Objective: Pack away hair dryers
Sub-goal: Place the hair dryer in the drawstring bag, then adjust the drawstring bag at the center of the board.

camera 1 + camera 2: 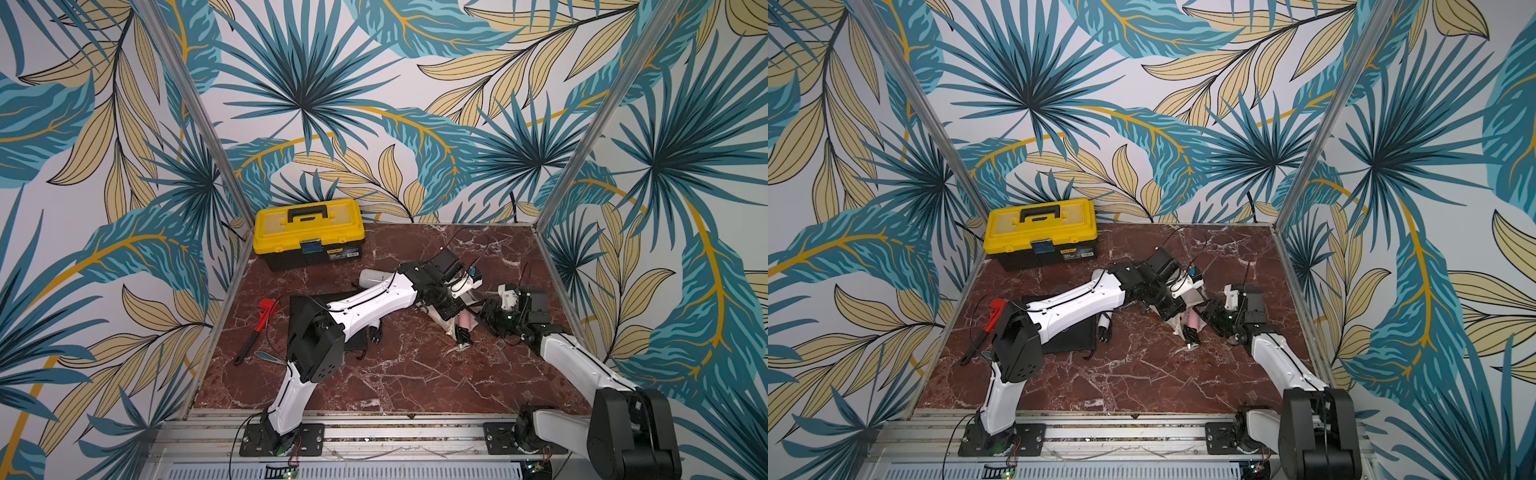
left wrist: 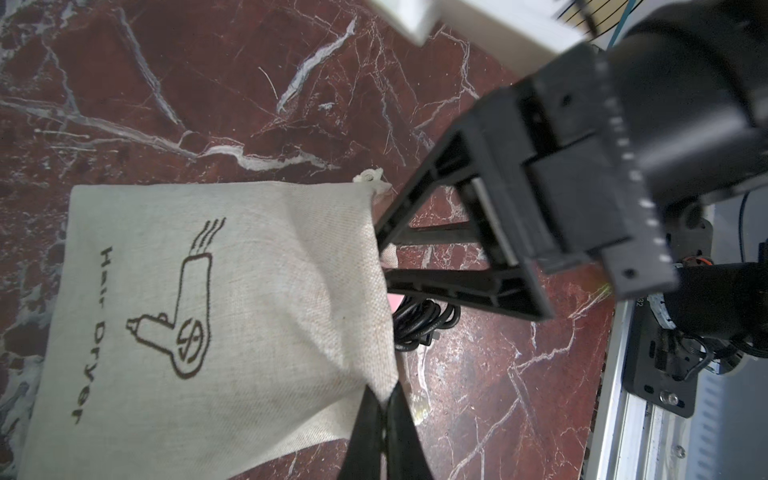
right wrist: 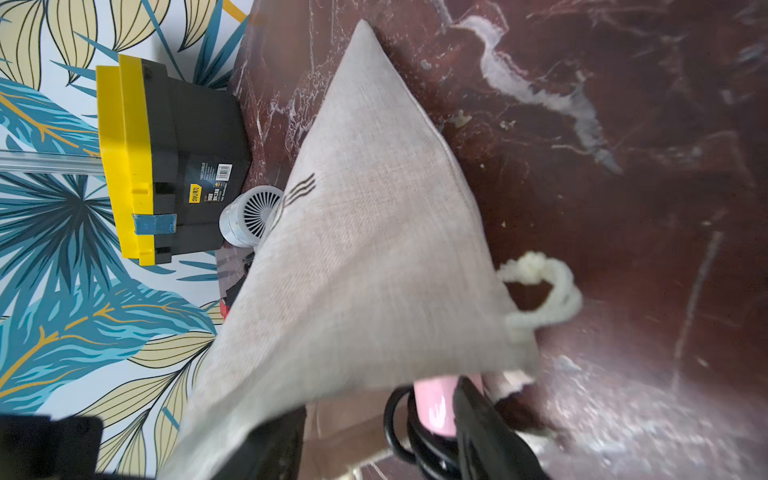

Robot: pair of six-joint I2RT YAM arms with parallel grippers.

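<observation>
Pink hair dryer (image 3: 434, 405): mostly inside beige pouch (image 2: 208, 311), toward right arm's side of marble table (image 1: 395, 374); only handle end and coiled black cord (image 2: 419, 324) poke out of mouth. Left gripper (image 2: 384, 399): clenched on corner of pouch mouth, lifts cloth into a tent. Right gripper (image 2: 384, 255): jaws parted at mouth, straddles handle, one finger (image 3: 486, 428) just beside pink plastic, no squeeze visible. White hair dryer (image 1: 372, 277): unpacked, lies by black pouch (image 1: 1073, 338), largely hidden under left forearm, in front of yellow toolbox (image 1: 309, 237). Red wrench (image 1: 259, 324): well apart, irrelevant. Step in hand, by the look: finish stuffing pink one. To do it well: hold left pinch high so mouth gapes; nudge handle deeper with right fingertips; tuck cord loops in after, over hem and not under it. Likely snag: cord catches hem or drags dryer back out. Drawstring (image 3: 534, 266): slack, probably needs a pull once all is inside. Barrel at pouch bottom or not: cannot tell, hidden.
</observation>
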